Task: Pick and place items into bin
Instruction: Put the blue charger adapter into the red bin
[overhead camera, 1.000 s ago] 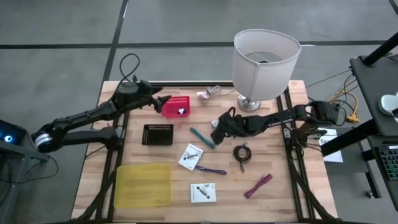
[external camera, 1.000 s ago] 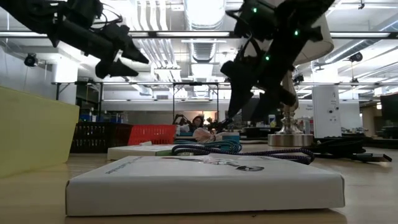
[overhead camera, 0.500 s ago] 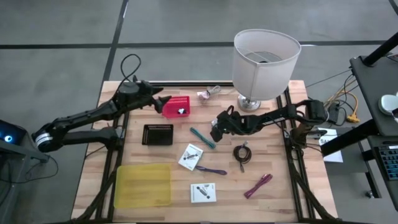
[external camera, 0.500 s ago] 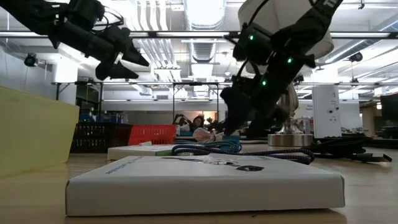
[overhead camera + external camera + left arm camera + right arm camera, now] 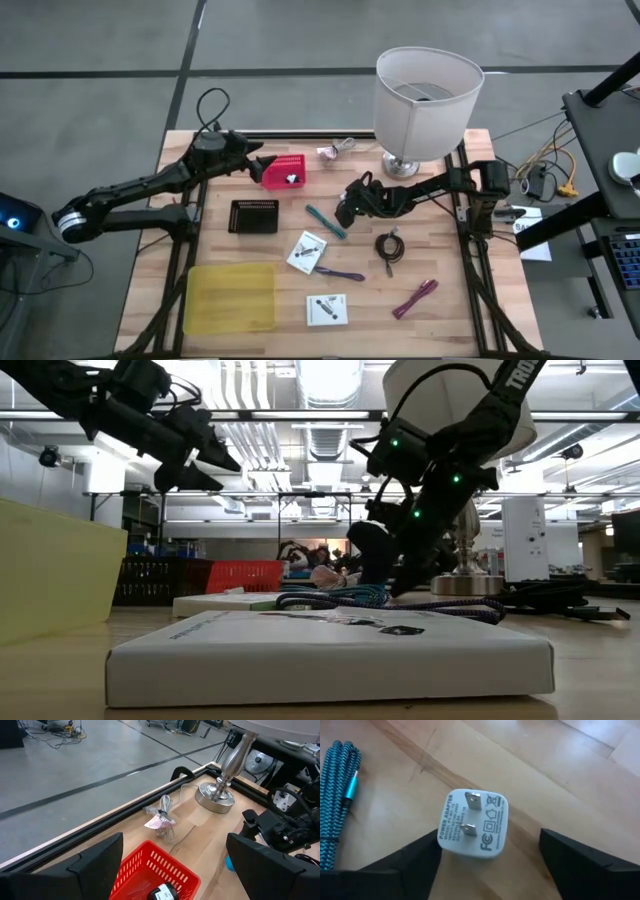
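My right gripper [image 5: 347, 211] [image 5: 490, 839] is open and low over the table's middle. Its fingers stand on either side of a white power adapter [image 5: 472, 825], which lies prongs-up on the wood. A teal braided cable bundle [image 5: 337, 795] [image 5: 325, 221] lies just beside it. My left gripper [image 5: 256, 160] [image 5: 175, 840] is open and hovers above a red basket [image 5: 284, 171] [image 5: 155, 872] that holds a small black-and-white item. Two white boxes [image 5: 307, 251] [image 5: 327, 309], a purple braided cable bundle, a black coiled cable [image 5: 389, 247] and a magenta cable bundle lie loose on the table.
A yellow bin [image 5: 230, 297] sits at the near left corner and a black basket [image 5: 254, 215] beside the red one. The big white lamp [image 5: 427, 100] stands at the far edge behind my right arm. A tagged cable [image 5: 335, 150] lies near the far rail.
My right gripper has come down toward the table and shifted slightly toward the teal cable bundle, its arm folding in closer to the lamp base. The left arm has stayed nearly still above the red basket.
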